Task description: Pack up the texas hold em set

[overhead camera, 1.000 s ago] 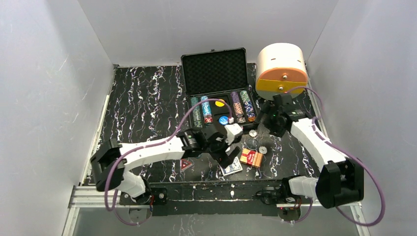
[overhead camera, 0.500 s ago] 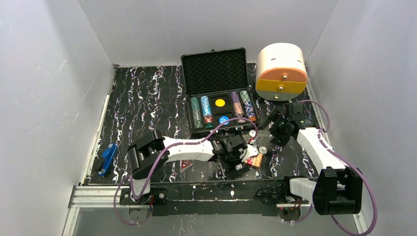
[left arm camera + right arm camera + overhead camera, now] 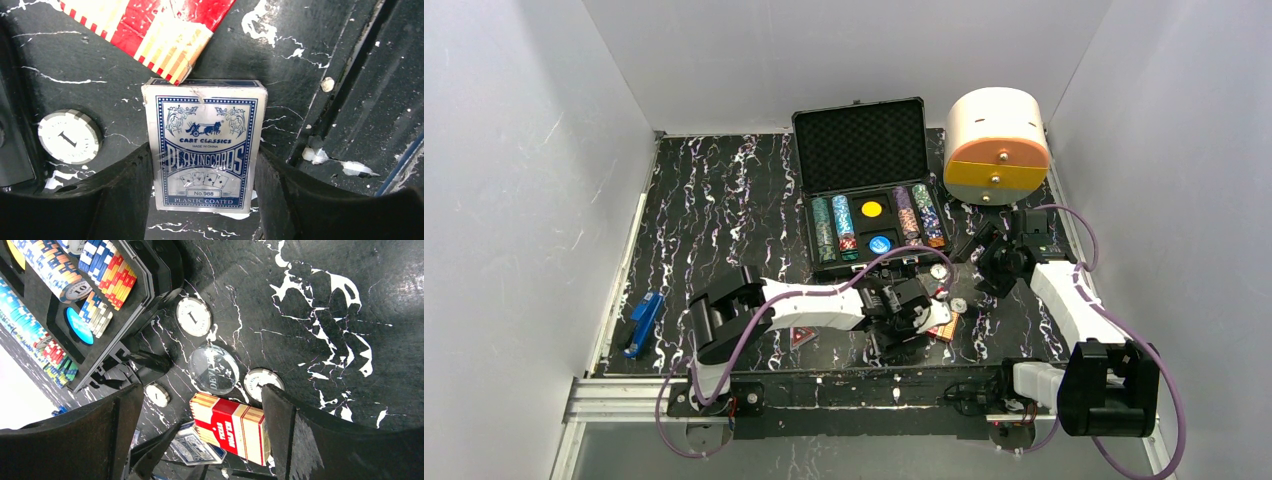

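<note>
The black briefcase [image 3: 861, 150] lies open at the back, with rows of poker chips [image 3: 824, 228] in its foam tray. On the table in front of it, my left gripper [image 3: 202, 165] is down over the blue card deck [image 3: 205, 150], a finger pressed against each long side. The red card deck [image 3: 150, 20] touches the blue deck's far corner. A white round button [image 3: 69, 136] lies to the left. My right gripper [image 3: 200, 395] hangs open above the red deck [image 3: 230, 425], a clear dealer button [image 3: 214, 368] and the white buttons [image 3: 193, 316]. A red triangle [image 3: 802, 336] lies left of the left gripper [image 3: 904, 335].
A white-and-orange cylindrical box [image 3: 997, 145] stands at the back right beside the briefcase. A small blue tool [image 3: 641, 323] lies near the table's left edge. The table's metal front rail [image 3: 824, 395] runs just in front of the blue deck. White walls enclose the table.
My left arm swung right and dropped over the blue deck, and its jaws closed in on the deck's sides. The right gripper drew back slightly, still open.
</note>
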Action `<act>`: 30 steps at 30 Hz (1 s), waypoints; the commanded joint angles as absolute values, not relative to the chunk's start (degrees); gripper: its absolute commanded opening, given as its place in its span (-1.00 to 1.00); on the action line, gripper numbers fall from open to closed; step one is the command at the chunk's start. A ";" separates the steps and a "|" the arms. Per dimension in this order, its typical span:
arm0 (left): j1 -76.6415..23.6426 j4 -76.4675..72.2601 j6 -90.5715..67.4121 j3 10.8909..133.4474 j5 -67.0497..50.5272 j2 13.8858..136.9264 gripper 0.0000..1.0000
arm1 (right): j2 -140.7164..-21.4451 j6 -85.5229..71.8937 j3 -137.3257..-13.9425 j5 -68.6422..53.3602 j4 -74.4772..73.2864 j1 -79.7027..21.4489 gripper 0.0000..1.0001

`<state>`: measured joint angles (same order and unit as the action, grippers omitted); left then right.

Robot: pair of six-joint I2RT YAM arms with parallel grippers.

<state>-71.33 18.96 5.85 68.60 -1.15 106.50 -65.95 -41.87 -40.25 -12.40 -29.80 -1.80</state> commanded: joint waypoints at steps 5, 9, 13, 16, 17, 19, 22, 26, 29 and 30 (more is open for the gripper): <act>-71.34 21.88 12.95 71.66 5.96 98.92 -0.22 | -63.09 -40.96 -39.81 -13.62 -29.22 -1.05 0.91; -68.34 23.39 18.02 75.92 9.01 96.36 -0.21 | -62.48 -41.02 -40.25 -12.96 -29.23 -0.95 0.90; -61.72 23.21 21.27 81.87 5.99 98.00 -0.15 | -61.48 -41.30 -39.45 -11.58 -28.43 -0.93 0.90; -57.22 21.76 25.34 85.73 3.08 100.87 -0.15 | -60.44 -41.52 -38.84 -11.29 -28.30 -0.92 0.89; -55.73 21.05 26.94 86.75 2.52 101.90 -0.15 | -60.14 -41.75 -38.66 -11.26 -28.30 -0.91 0.89; -52.79 20.53 30.26 90.34 0.36 104.43 -0.15 | -59.27 -42.22 -38.37 -11.25 -28.25 -0.95 0.88; -48.62 20.51 36.07 95.11 -5.09 109.10 -0.15 | -58.23 -42.67 -38.00 -11.42 -28.26 -0.92 0.87; -44.27 22.32 41.07 104.02 -9.58 116.02 -0.15 | -58.00 -42.71 -37.60 -11.53 -28.56 -0.92 0.86; -42.09 27.13 44.55 111.36 -10.33 121.98 -0.18 | -58.16 -42.53 -37.38 -11.53 -29.33 -0.92 0.78; -41.45 27.67 45.02 112.91 -10.39 123.39 -0.23 | -58.13 -42.35 -37.77 -10.55 -30.26 -0.93 0.77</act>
